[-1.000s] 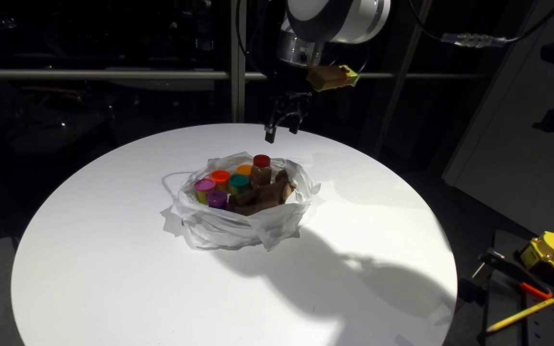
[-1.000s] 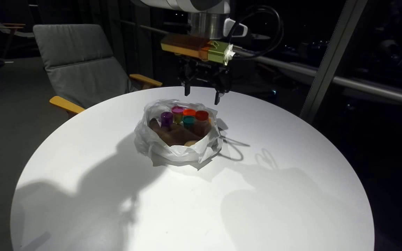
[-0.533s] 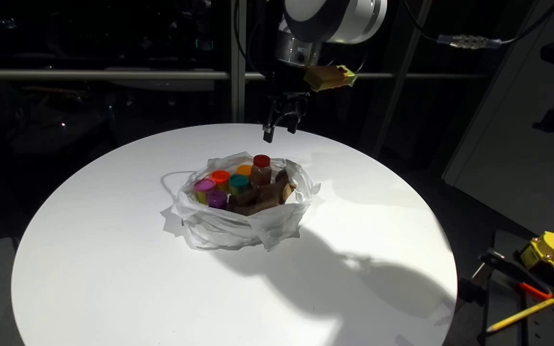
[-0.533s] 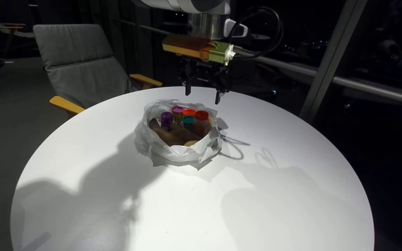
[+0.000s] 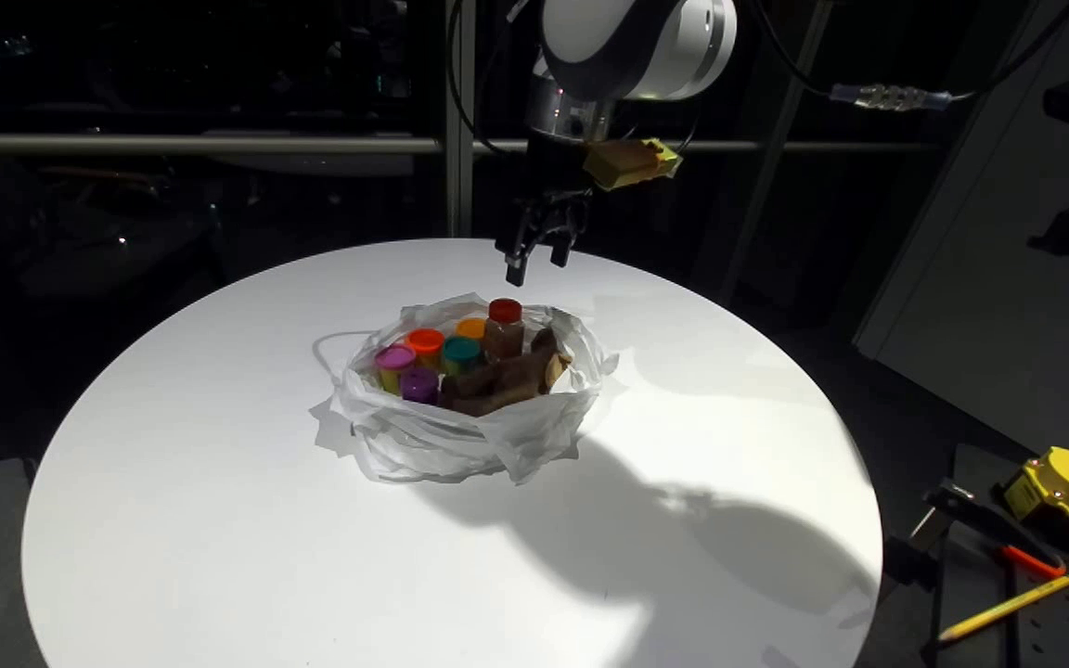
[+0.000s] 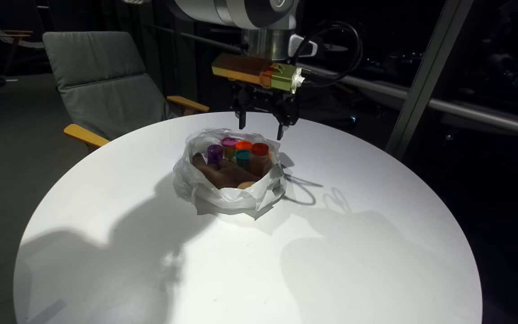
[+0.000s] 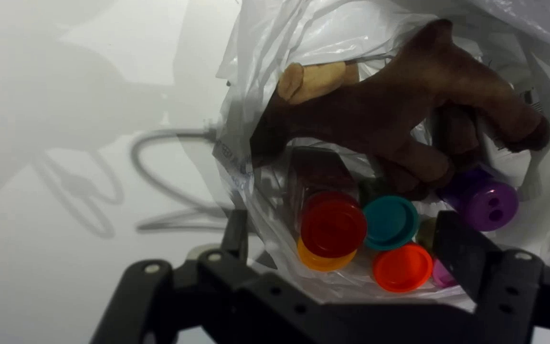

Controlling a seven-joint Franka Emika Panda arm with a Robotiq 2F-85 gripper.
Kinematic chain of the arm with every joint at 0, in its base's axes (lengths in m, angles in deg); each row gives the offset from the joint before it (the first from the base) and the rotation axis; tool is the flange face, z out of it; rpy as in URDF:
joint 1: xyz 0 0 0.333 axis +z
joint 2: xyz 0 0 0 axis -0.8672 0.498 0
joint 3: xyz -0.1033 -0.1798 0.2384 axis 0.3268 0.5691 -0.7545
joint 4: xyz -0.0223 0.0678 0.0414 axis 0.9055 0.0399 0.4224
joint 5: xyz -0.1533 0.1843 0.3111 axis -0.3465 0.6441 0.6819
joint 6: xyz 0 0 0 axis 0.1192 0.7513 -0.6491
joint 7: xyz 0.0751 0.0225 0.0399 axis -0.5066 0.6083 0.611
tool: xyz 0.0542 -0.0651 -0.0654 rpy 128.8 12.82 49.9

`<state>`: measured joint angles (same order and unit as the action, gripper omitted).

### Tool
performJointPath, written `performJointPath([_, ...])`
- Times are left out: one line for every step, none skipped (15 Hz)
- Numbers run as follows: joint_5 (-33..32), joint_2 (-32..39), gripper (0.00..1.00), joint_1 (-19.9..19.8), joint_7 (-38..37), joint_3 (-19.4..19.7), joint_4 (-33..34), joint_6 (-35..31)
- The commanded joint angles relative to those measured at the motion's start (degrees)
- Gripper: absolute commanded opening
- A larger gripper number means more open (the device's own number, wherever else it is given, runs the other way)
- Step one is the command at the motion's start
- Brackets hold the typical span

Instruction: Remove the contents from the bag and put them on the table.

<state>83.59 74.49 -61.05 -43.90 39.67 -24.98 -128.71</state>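
Note:
A crumpled white plastic bag (image 5: 442, 450) sits with its mouth spread on the round white table (image 5: 219, 538). Inside stands a red-capped brown bottle (image 5: 504, 336), taller than its neighbours, and a brown toy animal (image 5: 502, 380) lies alongside. In the wrist view the teal cup (image 7: 390, 222), orange cup (image 7: 402, 267), purple cup (image 7: 490, 205), partly covered yellow cup (image 7: 325, 262) and mostly hidden pink cup (image 7: 442, 274) cluster near the bottle. My gripper (image 6: 261, 128) hangs above the bag's far side, jaws wide apart, nothing between them. Both fingertips are clear of the contents.
A grey chair (image 6: 101, 85) with wooden armrests stands behind the table. Beside the table, a dark side bench carries a yellow box with a red button (image 5: 1068, 487) and a yellow pencil-like stick (image 5: 1008, 608). Arm shadows fall across the tabletop.
The arm has come down slightly, bringing the open gripper a little nearer the bag, mostly within the last half second. Bag and contents have stayed put.

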Motion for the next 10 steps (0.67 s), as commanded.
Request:
performJointPath([0.6, 4.3, 1.0, -2.1, 4.7, -2.1, 5.4, 0.2])
performJointPath([0.7, 5.4, 1.0, -2.4, 5.6, -2.4, 6.5, 0.2])
performJointPath([0.5, 6.7, 1.0, -2.5, 6.1, -2.5, 7.9, 0.2])
performJointPath([0.6, 7.9, 1.0, -2.8, 6.7, -2.9, 9.2, 0.2])
performJointPath([0.6, 9.0, 1.0, -3.0, 7.0, -3.1, 10.5, 0.4])
performJointPath([1.3, 9.9, 1.0, -3.5, 7.7, -3.8, 11.5, 0.8])
performJointPath([1.5, 10.7, 1.0, -3.8, 8.2, -4.2, 12.6, 1.2])
performJointPath([1.8, 11.5, 1.0, -4.1, 8.7, -4.8, 13.4, 1.4])
performJointPath([1.9, 12.2, 1.0, -4.3, 9.1, -5.3, 14.2, 1.9])
performJointPath([1.7, 12.7, 1.0, -4.2, 9.1, -5.4, 14.8, 2.5])
